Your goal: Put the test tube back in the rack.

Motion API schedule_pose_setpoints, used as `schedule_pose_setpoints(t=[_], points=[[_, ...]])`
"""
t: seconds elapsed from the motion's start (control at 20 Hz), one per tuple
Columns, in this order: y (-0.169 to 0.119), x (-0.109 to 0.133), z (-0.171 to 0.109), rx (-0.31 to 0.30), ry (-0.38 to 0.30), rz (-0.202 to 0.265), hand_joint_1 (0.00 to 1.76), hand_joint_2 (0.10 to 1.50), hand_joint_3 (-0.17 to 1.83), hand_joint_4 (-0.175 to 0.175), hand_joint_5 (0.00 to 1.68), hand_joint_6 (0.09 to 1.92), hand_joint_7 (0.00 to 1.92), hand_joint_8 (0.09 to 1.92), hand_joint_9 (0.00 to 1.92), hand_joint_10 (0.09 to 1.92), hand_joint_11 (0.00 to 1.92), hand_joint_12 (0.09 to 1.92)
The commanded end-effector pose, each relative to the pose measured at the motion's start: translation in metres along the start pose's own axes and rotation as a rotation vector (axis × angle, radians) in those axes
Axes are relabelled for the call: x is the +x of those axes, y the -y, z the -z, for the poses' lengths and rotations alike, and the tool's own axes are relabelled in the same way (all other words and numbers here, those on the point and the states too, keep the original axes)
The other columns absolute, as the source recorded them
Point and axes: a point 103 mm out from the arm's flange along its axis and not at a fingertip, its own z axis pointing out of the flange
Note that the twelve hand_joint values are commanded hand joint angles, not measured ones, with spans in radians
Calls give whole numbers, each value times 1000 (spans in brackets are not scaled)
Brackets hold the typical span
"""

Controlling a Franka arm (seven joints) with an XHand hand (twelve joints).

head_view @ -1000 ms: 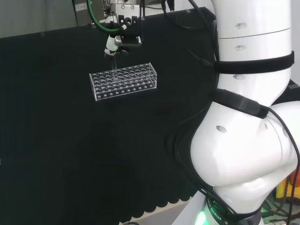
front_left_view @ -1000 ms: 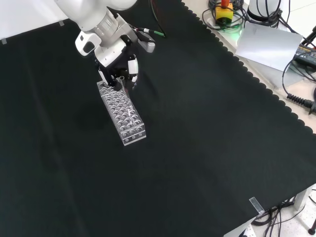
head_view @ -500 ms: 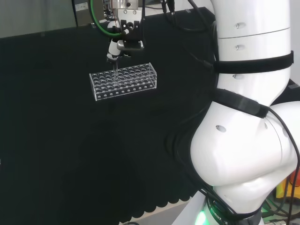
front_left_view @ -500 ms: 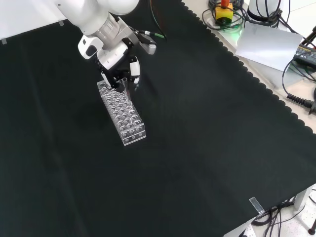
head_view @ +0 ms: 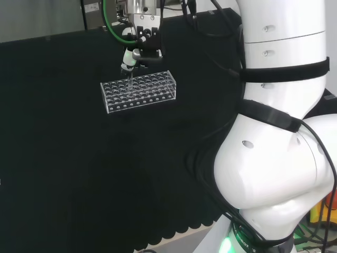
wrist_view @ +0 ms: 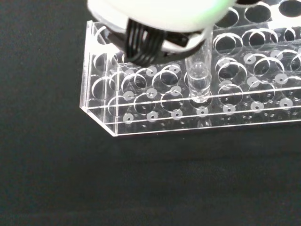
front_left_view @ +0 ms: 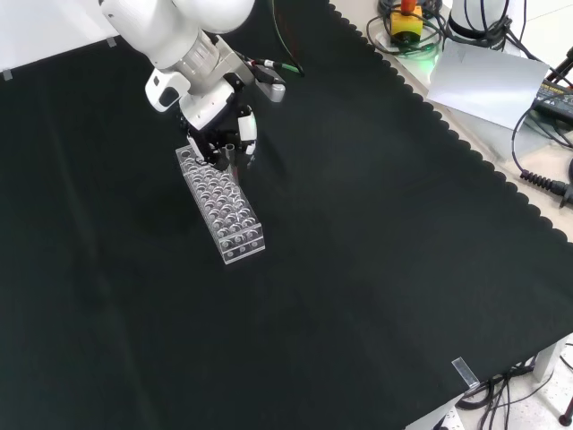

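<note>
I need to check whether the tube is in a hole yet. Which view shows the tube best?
The wrist view: the tube is close and large, its lower end at the rack's holes. In the head view it is a faint streak below the hand. In the front view it shows small beside the fingers.

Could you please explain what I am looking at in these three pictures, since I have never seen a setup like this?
This is one white robot arm with a black and white hand of fingers in place of a gripper. The head view looks over the arm from behind, the front view looks down on the black cloth from the opposite side, and the wrist view sits by the palm. On the cloth stands a clear rack full of round holes. The hand holds a clear test tube upright, its lower end at one of the rack's holes near an end of the rack.
</note>
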Motion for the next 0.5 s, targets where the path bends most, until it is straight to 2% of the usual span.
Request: schedule_pose_setpoints(t=[0.05, 0.35, 0.5], points=[[-4, 2, -2, 2, 5, -3, 1231, 652, 629, -175, 1340, 524, 1741, 496, 1700, 773, 1351, 831], [-8, 1, -5, 21, -6, 5, 1231, 652, 629, -175, 1340, 525, 1741, 497, 1700, 774, 1352, 831], [-14, 0, -15, 28, -8, 13, 1231, 652, 629, -175, 1340, 525, 1741, 497, 1700, 774, 1352, 832]])
